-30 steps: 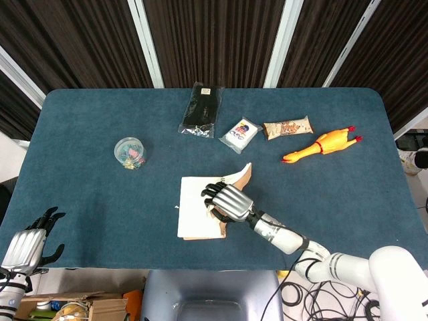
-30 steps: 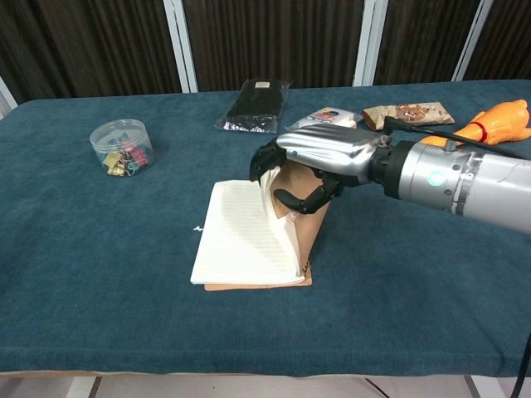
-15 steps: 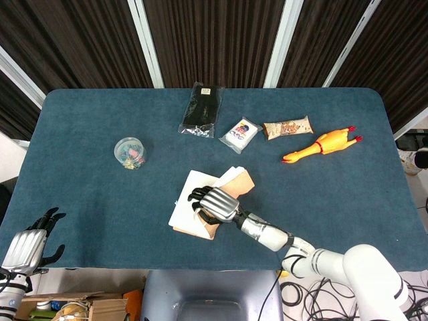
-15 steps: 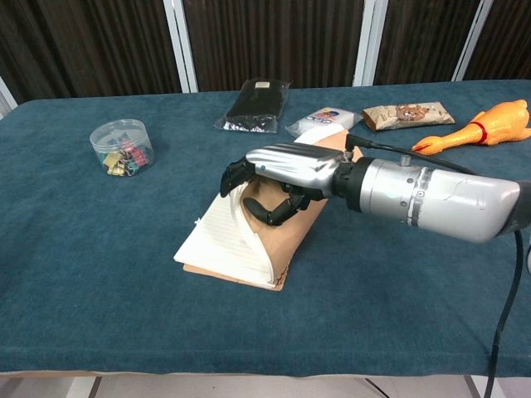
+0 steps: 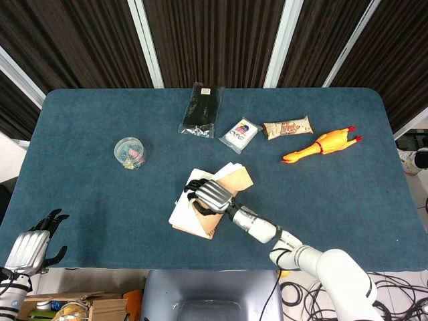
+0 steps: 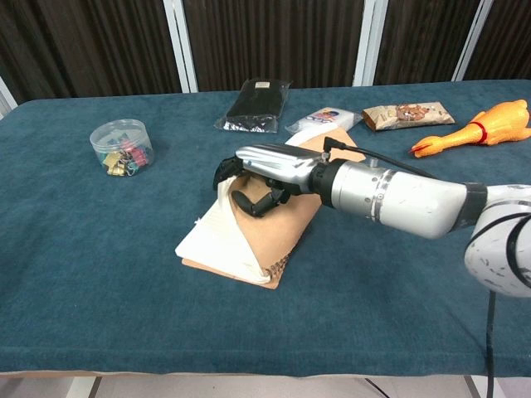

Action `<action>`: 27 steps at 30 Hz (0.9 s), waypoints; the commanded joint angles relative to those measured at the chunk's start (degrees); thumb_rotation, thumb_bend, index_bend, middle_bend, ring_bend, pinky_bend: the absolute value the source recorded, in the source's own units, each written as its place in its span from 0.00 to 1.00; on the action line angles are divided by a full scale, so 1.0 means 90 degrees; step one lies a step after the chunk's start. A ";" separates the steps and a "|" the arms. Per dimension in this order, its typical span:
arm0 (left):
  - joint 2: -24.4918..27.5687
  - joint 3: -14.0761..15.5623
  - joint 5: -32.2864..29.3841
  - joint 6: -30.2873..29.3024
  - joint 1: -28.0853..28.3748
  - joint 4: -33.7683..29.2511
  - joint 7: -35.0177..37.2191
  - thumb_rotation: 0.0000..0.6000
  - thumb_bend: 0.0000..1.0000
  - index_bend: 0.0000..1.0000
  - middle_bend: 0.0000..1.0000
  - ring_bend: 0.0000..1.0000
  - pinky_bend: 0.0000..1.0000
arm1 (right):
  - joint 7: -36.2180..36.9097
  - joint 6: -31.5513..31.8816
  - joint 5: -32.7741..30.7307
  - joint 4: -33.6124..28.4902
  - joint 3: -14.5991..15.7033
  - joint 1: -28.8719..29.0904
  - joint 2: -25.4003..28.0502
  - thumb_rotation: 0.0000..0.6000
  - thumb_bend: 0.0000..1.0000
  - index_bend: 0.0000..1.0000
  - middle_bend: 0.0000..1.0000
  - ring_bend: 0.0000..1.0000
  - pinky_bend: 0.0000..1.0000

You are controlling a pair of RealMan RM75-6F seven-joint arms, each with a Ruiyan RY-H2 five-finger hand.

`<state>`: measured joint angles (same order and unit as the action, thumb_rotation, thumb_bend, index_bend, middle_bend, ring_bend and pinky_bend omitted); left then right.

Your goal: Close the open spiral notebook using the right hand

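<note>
Pushing down on the brown cover [image 6: 286, 224], the right hand [image 6: 261, 170] has its fingers curled over the notebook [image 5: 204, 207] at the table's [image 5: 348, 200] middle. Loose pages might bend, or the notebook could slide away.

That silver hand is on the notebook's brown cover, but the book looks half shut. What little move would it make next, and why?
Probably press the brown cardboard cover down and leftward until it lies flat. The right hand rests on the cover of the spiral notebook, yet the cover slopes and white lined pages show past its left edge, so the book is not quite closed.
</note>
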<state>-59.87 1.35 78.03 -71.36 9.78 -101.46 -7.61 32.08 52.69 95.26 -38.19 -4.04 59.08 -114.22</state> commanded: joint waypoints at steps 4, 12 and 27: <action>0.0000 0.0014 0.0024 0.0001 0.0001 -0.0006 -0.0014 1.00 0.37 0.20 0.09 0.20 0.41 | 0.0630 0.0177 -0.0123 0.0897 -0.0123 0.0242 -0.0685 1.00 0.45 0.59 0.26 0.16 0.28; 0.0020 0.0035 0.0068 0.0013 0.0005 -0.0011 0.0013 1.00 0.37 0.20 0.09 0.20 0.41 | 0.1065 0.0182 -0.0220 0.1705 -0.0089 0.0303 -0.1139 1.00 0.30 0.34 0.19 0.08 0.16; 0.0038 0.0044 0.0079 0.0006 -0.0003 -0.0008 0.0050 1.00 0.37 0.20 0.09 0.20 0.41 | 0.1298 0.0363 -0.0218 0.2196 0.0160 0.0139 -0.1262 1.00 0.19 0.00 0.00 0.00 0.00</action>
<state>-59.53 1.74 78.74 -71.30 9.75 -101.53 -7.17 43.92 55.50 93.21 -18.40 -2.80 60.57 -125.77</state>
